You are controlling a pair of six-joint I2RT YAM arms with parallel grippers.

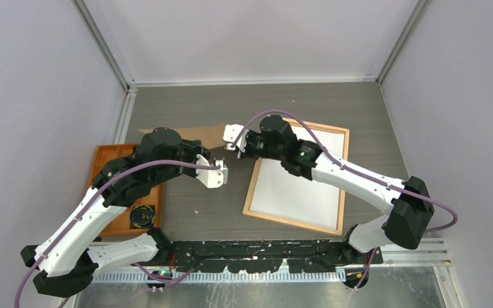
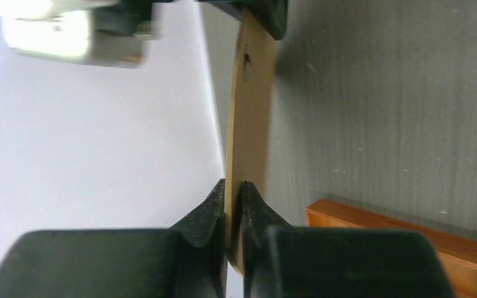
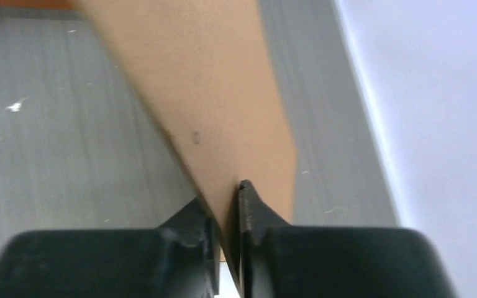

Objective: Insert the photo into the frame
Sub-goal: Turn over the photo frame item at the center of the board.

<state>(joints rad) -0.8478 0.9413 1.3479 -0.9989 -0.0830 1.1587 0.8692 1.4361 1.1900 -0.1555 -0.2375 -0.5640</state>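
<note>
As both jaws clamped the brown board (image 1: 196,136), I saw the photo (image 1: 302,186), white back up, inside the frame (image 1: 292,222).

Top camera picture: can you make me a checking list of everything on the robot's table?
Surface: grey table.
Job's things: frame lies flat on the right; photo inside it, white side up.
Clutter: brown board held up between the arms; orange tray on the left, holding a dark round thing.
Pincers: left pincer and right pincer both shut on the brown board.
Cables: purple cable along each arm.
Surroundings: pale walls.
</note>
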